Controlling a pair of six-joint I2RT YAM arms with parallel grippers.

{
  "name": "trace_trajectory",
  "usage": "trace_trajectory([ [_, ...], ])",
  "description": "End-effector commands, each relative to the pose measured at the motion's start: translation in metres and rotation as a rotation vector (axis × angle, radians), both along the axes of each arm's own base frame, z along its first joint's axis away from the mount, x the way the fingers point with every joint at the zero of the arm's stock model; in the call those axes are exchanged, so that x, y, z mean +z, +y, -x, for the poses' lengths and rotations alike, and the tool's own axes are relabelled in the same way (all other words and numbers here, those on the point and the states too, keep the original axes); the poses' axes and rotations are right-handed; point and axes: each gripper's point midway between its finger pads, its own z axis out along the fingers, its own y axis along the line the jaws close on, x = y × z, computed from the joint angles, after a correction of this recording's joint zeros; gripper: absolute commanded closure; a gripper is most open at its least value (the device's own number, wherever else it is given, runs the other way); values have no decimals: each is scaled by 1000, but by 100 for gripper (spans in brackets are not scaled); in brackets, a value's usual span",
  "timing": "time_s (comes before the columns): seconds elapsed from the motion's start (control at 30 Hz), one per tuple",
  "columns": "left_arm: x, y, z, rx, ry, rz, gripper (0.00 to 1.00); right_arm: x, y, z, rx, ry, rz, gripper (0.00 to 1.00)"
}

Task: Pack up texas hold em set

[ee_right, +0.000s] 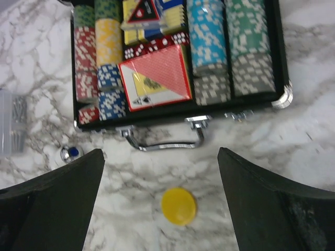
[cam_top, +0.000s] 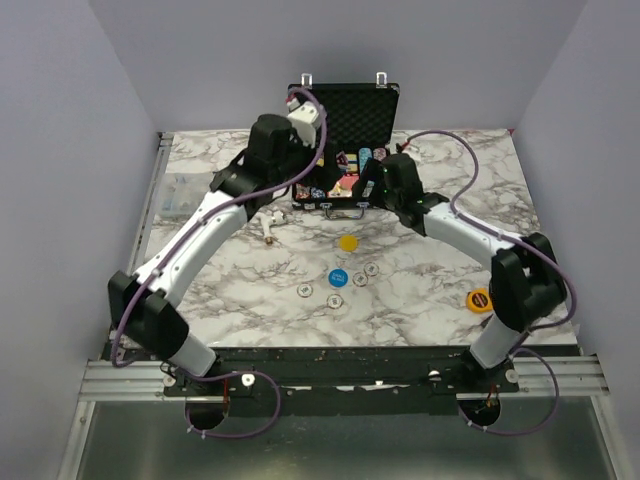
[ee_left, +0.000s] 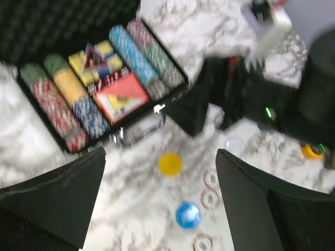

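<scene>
The black briefcase [cam_top: 372,95] stands open at the back centre, with its foam lid upright. Multicoloured chip rows [ee_right: 212,36] and the red card box [ee_right: 157,78] lie inside; the box also shows in the left wrist view [ee_left: 121,97]. A yellow disc [cam_top: 348,242] lies in front of the handle, and a blue disc [cam_top: 338,277] lies nearer, with several whitish chips [cam_top: 360,279] around it. My left gripper [ee_left: 159,198] is open and empty above the left part of the case. My right gripper [ee_right: 159,204] is open and empty, with the yellow disc [ee_right: 179,206] below its gap.
A yellow-and-black tape measure [cam_top: 480,299] lies at the right. A small white object [cam_top: 271,228] lies left of the case front. A clear plastic box [cam_top: 180,193] sits at the table's left edge. Both arms crowd the case front.
</scene>
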Motion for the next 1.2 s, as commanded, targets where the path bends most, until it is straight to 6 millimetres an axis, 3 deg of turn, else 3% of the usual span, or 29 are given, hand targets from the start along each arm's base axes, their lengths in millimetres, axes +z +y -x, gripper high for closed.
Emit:
trace_trajectory([
  [0.0, -24, 36, 52, 173, 158, 131, 15, 9, 28, -60, 13, -116, -35, 12],
  [0.1, -32, 41, 80, 101, 139, 149, 15, -5, 51, -88, 73, -133, -33, 24],
  [0.27, -44, 54, 98, 68, 102, 88, 15, -21, 73, -123, 119, -162, -8, 62],
  [0.43, -57, 67, 99, 74, 67, -14, 15, -36, 83, -151, 131, -180, 37, 62],
  [0.63, -71, 69, 105, 60, 52, -35, 15, -55, 89, -174, 123, -143, 93, 62],
  [0.87, -66, 62, 112, 29, 53, -11, 15, -81, 85, -165, 113, -61, 102, 62],
  [1.17, -63, 59, 114, 13, 64, 1, 15, -117, 69, -135, 102, 60, 144, 62],
])
